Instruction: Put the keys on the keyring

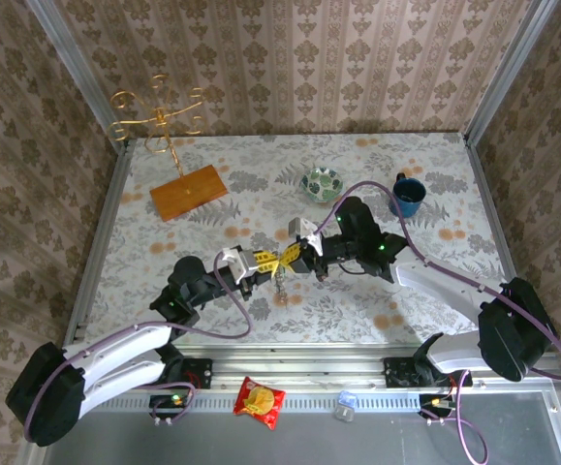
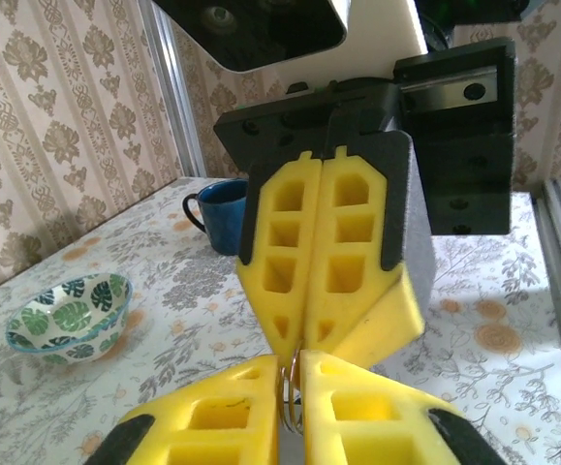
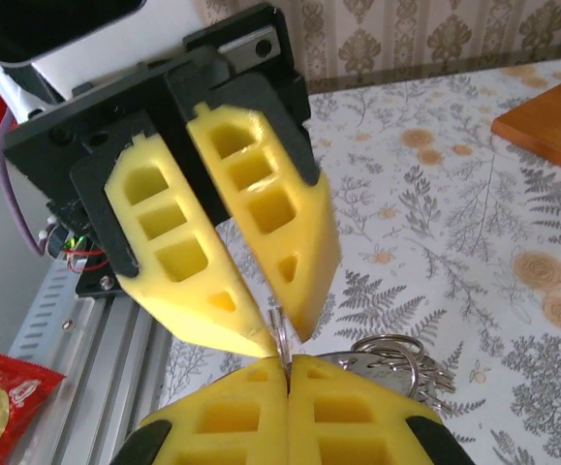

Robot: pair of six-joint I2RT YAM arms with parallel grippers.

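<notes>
Green-leaf patterned bowl (image 1: 321, 181) sits far-centre on the table (image 1: 435, 281); its inner face shows the leaf print. Blue mug (image 1: 408, 197) is just right of the bowl, upright, handle toward the bowl, inside not readable. Wooden board (image 1: 189, 192) lies well left of the bowl, with the gold wire stand (image 1: 159, 116) beyond it at the far left corner. Red snack packet (image 1: 259, 400) lies well nearer than the bowl, off the table on the base rail.

Both arms reach in from the near edge and meet tip to tip nearer than the bowl, slightly to its left. Left gripper (image 1: 264, 262) comes in from the left with its forearm low, right gripper (image 1: 304, 254) from the right with its elbow bent. Right gripper has its yellow pads pressed together, pinching the thin metal keyring (image 2: 290, 399), while the left gripper's pads are opening to let it go. Ring is held clear of the table. Keys (image 3: 425, 373) hang bunched on rings just beside the right gripper's pads; key head colours not readable.
</notes>
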